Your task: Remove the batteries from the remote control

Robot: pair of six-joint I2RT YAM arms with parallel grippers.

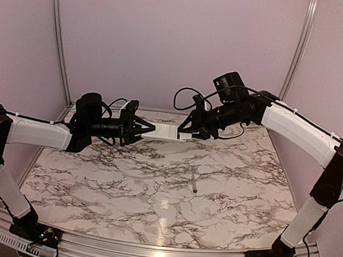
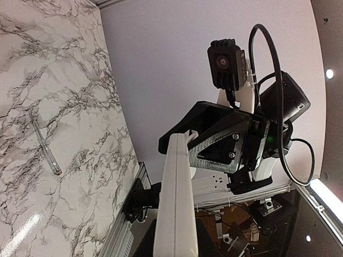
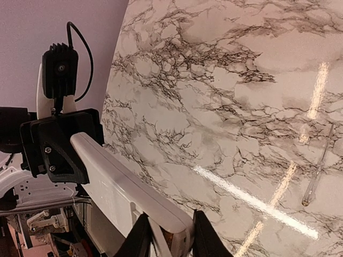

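My left claw [image 1: 145, 129] and right claw [image 1: 187, 130] each clench an end of the remote [image 1: 165, 133] above the bench's [image 1: 122, 191] far edge; I see no batteries out yet.

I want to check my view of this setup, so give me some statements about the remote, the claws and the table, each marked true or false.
The remote lies on the table. False: it is up in the air between the two claws.
The left claw is shut on one end of the remote. True.
A slim rod lies on the table. True.
The rod touches the remote. False: it lies apart from it, down on the table.
The right claw is far from the remote. False: it is at the remote's other end.
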